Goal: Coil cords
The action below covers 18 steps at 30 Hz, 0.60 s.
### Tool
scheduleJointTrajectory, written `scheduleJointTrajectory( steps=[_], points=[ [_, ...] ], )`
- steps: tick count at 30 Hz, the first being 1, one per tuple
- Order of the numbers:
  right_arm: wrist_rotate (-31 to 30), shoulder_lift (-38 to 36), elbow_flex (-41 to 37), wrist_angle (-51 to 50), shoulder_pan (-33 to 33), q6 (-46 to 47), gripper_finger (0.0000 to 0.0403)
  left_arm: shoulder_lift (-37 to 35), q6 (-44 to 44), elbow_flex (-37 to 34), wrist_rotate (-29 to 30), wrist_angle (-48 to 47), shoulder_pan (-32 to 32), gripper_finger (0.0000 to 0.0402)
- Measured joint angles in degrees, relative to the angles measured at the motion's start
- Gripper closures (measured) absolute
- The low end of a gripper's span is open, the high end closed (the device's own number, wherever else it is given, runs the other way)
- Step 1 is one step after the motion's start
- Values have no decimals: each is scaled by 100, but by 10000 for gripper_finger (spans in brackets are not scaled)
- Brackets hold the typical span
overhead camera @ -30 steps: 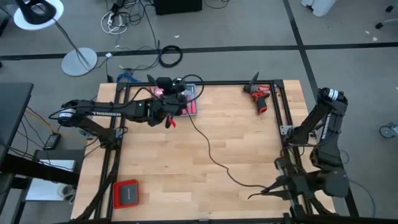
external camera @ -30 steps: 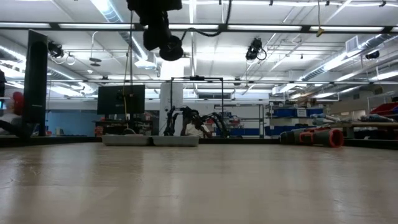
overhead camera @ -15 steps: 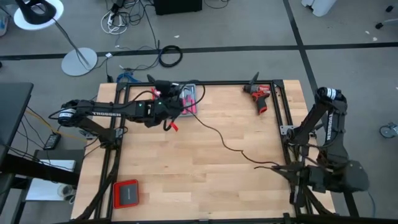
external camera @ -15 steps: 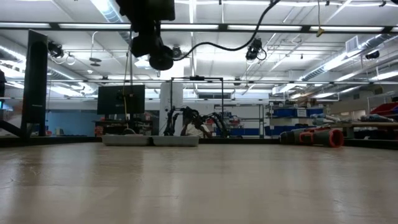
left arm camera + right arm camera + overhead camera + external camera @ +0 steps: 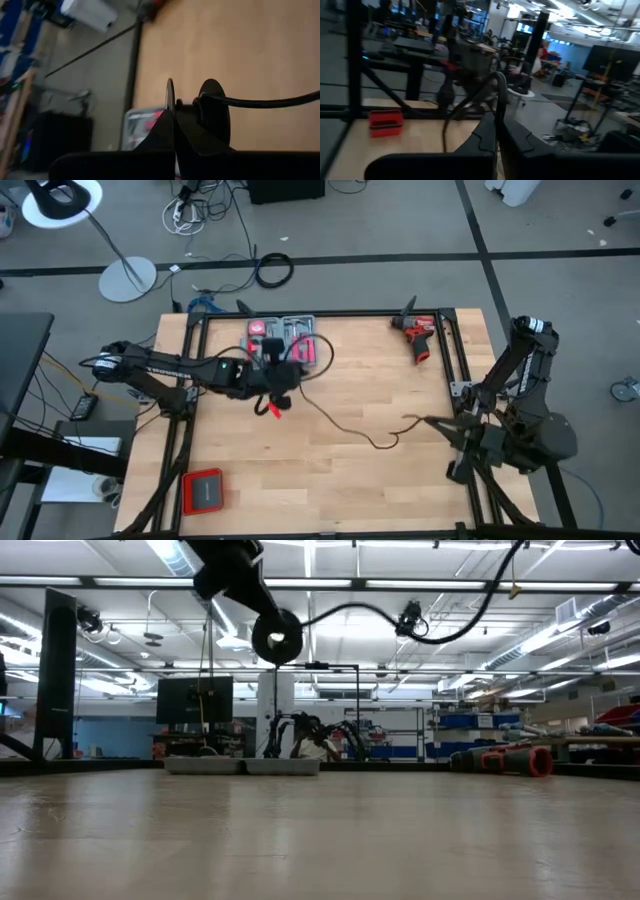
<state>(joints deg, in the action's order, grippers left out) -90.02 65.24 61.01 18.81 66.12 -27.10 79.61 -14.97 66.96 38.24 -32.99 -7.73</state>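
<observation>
Pale wood tabletop (image 5: 330, 470) under me, workshop floor beyond its far edge; the black cable (image 5: 345, 426) sags across the middle, strung between my two hands; my left gripper (image 5: 281, 379) is clenched on its black spool (image 5: 214, 116) near the far-left part of the tabletop, just in front of the grey tool case (image 5: 283, 335); my right gripper (image 5: 421, 422) pinches the other end near the right edge, fingers closed on it; to coil well I judge I should keep slack, wind even loops round the left hand, and avoid snagging the red drill (image 5: 417, 333).
</observation>
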Motion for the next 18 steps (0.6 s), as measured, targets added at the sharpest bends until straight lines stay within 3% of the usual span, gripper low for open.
scheduleJointTrajectory(
  steps=[7, 18],
  points=[
    [-2, -675, 0, 7, -422, -754, 399, -10, 687, 606, -278, -715, -582, 402],
    [-5, -1370, 0, -4, -810, -1453, 399, -22, 1563, 2594, -719, -2855, -1182, 402]
  ],
)
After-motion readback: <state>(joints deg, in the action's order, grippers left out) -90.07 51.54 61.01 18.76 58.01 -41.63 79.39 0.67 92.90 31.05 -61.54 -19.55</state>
